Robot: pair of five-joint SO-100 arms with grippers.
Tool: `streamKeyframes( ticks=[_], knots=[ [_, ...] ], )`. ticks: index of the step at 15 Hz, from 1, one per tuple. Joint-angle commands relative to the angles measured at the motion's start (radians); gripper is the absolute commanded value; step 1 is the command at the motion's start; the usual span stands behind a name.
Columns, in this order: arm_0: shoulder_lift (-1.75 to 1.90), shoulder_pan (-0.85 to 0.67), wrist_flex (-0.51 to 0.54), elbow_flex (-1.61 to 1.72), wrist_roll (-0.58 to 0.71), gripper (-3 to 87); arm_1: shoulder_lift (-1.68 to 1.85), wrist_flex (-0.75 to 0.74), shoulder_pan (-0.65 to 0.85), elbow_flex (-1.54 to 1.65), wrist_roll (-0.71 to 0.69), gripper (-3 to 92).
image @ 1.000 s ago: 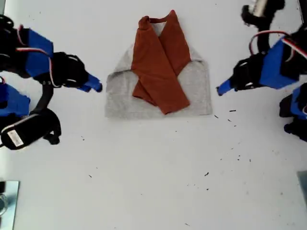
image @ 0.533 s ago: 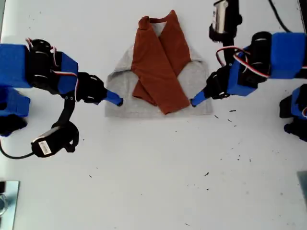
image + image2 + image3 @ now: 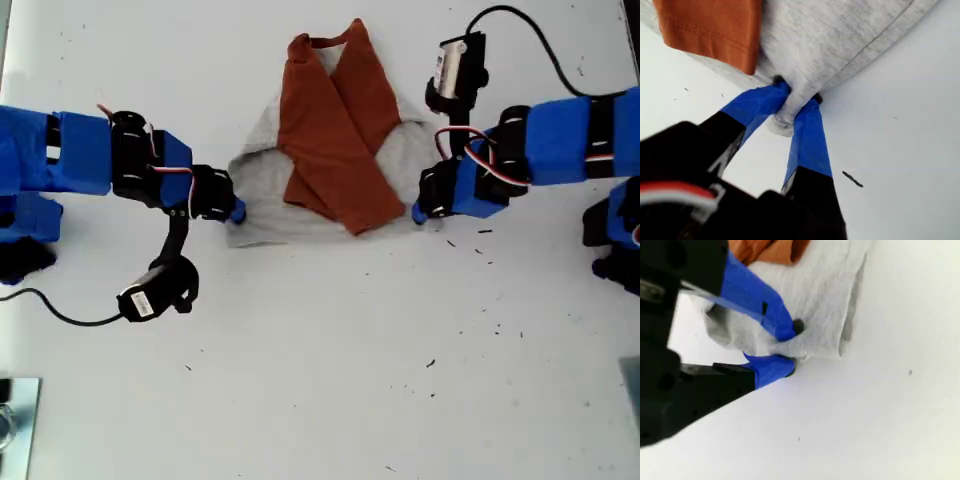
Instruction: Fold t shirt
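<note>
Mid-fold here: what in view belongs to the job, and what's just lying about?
In the job: the t shirt, sleeves crossed; my first tool and my second tool, each shut on a hem corner.
Lying about: dark specks on the table; a shiny object at the exterior view's lower left.

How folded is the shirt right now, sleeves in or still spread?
Sleeves in. Both rust-orange sleeves lie crossed over the grey body of the t shirt, whose bottom hem corners are pinched by my first gripper and my second gripper.

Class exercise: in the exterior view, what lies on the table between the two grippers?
The t shirt: its grey hem and crossed orange sleeves span the stretch between my first gripper and my second gripper, each pinching a bottom corner.
</note>
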Motion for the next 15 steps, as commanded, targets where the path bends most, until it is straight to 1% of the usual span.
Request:
streamKeyframes(
  ticks=[1, 3, 4, 6, 8, 9, 10, 11, 12, 13, 15],
  knots=[
    [0.04, -0.003, -0.018, -0.009, -0.003, -0.3, 0.038, 0.008, -0.02, 0.014, 0.017, 3.3],
    [0.144, 0.071, -0.015, -0.012, 0.017, -0.3, 0.176, 0.084, -0.072, 0.008, 0.011, 3.3],
    [0.189, 0.132, -0.006, -0.026, 0.026, -0.3, 0.256, 0.155, -0.124, -0.008, 0.031, 3.2],
    [0.236, 0.291, 0.023, -0.051, -0.052, -0.3, 0.383, 0.218, -0.272, -0.012, 0.114, 3.2],
    [0.181, 0.456, 0.017, -0.072, -0.158, -0.3, 0.387, 0.216, -0.462, -0.034, 0.255, 3.2],
    [0.144, 0.518, 0.003, -0.086, -0.202, -0.3, 0.354, 0.215, -0.515, -0.063, 0.296, 3.2],
    [0.126, 0.551, -0.002, -0.104, -0.224, -0.3, 0.336, 0.227, -0.518, -0.112, 0.284, 3.2],
    [0.137, 0.551, -0.002, -0.11, -0.218, -0.3, 0.331, 0.238, -0.471, -0.158, 0.224, 3.2],
    [0.186, 0.515, 0.011, -0.104, -0.201, -0.3, 0.334, 0.244, -0.388, -0.202, 0.13, 3.2],
    [0.259, 0.454, 0.054, -0.094, -0.195, -0.3, 0.342, 0.258, -0.281, -0.247, 0.028, 3.2],
    [0.443, 0.25, 0.121, -0.054, -0.074, -0.3, 0.368, 0.19, -0.025, -0.279, -0.186, 3.2]
  ],
)
